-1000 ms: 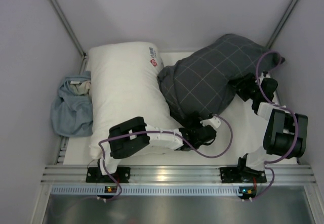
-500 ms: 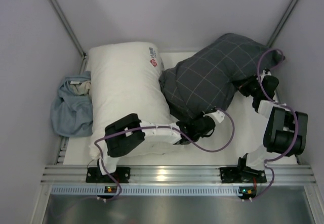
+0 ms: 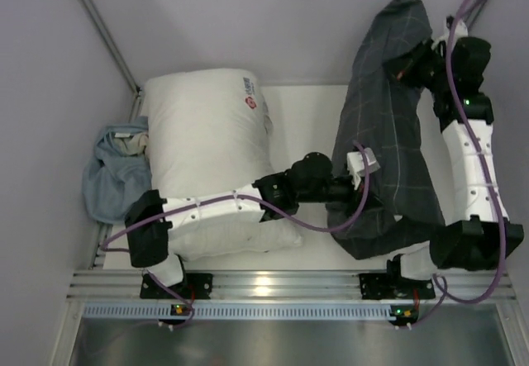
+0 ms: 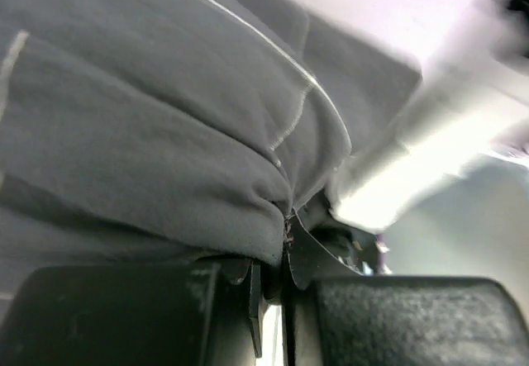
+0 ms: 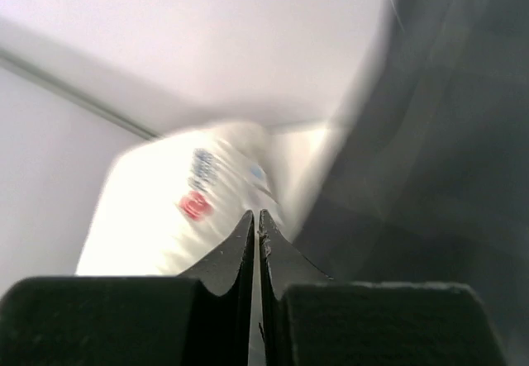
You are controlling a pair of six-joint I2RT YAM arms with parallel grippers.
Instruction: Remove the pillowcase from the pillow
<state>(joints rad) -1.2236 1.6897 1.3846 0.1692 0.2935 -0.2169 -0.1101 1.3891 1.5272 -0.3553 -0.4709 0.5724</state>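
The dark grey-blue checked pillowcase (image 3: 388,135) stands tall at the right, stretched from high by the back wall down to the table's front. My right gripper (image 3: 411,59) is raised at its upper end, shut and holding the fabric up. In the right wrist view the tips (image 5: 258,221) meet, with the pillowcase (image 5: 446,135) blurred to their right. My left gripper (image 3: 357,199) reaches across from the left and is shut on a fold near the lower edge. The left wrist view shows the pillowcase (image 4: 165,118) pinched in the gripper (image 4: 285,242). The pillow is not inside.
A white pillow with a red logo (image 3: 207,151) lies left of centre under the left arm, and shows blurred in the right wrist view (image 5: 182,209). A crumpled light blue cloth (image 3: 116,176) sits at the far left. Walls close in on three sides, and an aluminium rail (image 3: 289,287) runs along the front.
Both grippers have shut on the pillowcase. The right arm rose toward the back right, hauling the fabric upright. The left arm stretched further right with the lower edge.
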